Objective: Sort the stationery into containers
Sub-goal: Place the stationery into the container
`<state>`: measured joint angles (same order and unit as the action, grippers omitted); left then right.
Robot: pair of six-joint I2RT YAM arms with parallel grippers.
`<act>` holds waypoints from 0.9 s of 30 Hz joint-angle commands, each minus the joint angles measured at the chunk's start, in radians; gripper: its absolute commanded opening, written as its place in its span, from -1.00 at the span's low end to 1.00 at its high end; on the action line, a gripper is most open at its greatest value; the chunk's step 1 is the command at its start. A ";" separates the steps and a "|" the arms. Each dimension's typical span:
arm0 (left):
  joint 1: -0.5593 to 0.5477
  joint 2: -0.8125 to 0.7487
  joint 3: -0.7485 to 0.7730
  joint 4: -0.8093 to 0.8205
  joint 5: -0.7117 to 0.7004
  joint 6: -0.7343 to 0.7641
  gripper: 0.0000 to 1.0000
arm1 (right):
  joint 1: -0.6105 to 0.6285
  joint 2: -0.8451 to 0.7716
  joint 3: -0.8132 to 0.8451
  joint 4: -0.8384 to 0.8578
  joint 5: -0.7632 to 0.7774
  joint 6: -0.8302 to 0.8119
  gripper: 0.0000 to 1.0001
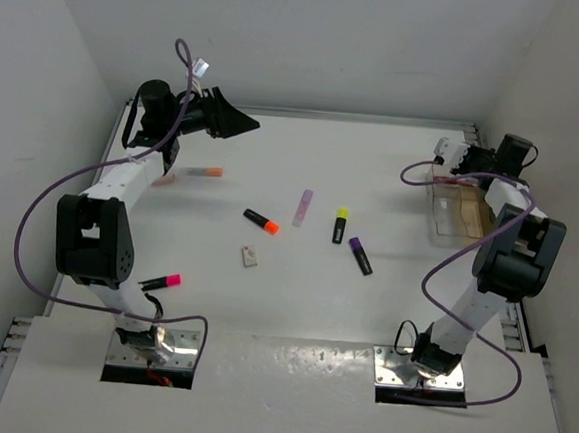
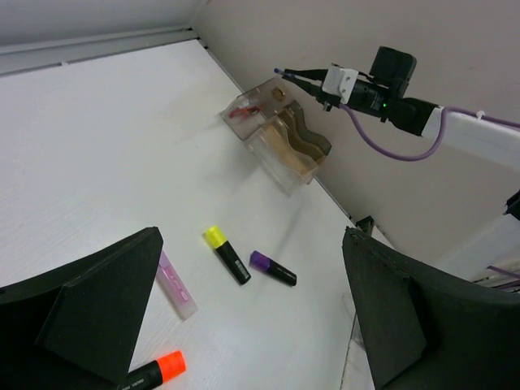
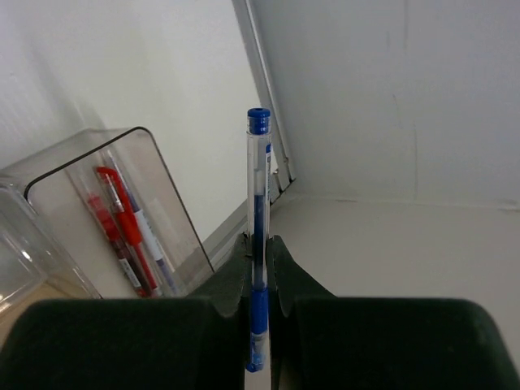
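Observation:
My right gripper (image 3: pixel 258 244) is shut on a clear pen with blue ink and a blue cap (image 3: pixel 258 203), held above the far end of the clear tray (image 3: pixel 166 191). Red pens (image 3: pixel 120 223) lie in the tray. In the top view this gripper (image 1: pixel 441 153) is at the back right, over the tray (image 1: pixel 457 212). My left gripper (image 1: pixel 239 122) is open and empty, high at the back left. On the table lie highlighters with orange (image 1: pixel 261 220), yellow (image 1: pixel 340 225), purple (image 1: pixel 360 255) and pink (image 1: pixel 162 282) caps, a lilac marker (image 1: pixel 302 208) and a white eraser (image 1: pixel 251 258).
A thin orange-and-white pen (image 1: pixel 198 173) lies under the left arm. The left wrist view shows the yellow (image 2: pixel 226 253), purple (image 2: pixel 272 268) and orange (image 2: pixel 150 374) highlighters and the tray (image 2: pixel 276 142) against the right wall. White walls enclose the table.

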<state>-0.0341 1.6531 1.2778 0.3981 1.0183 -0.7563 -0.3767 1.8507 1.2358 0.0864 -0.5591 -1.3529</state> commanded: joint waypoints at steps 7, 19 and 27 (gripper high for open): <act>-0.006 0.027 0.037 0.039 0.008 -0.005 1.00 | -0.010 0.045 0.093 -0.241 -0.039 -0.163 -1.00; -0.018 0.030 0.035 -0.005 0.005 0.018 1.00 | -0.030 0.093 0.117 -0.335 0.010 -0.256 -0.61; -0.021 0.025 0.037 -0.027 0.005 0.041 1.00 | -0.031 0.102 0.139 -0.294 0.021 -0.233 -0.37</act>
<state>-0.0467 1.6886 1.2781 0.3614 1.0168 -0.7406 -0.4034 1.9499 1.3251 -0.2298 -0.5228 -1.5791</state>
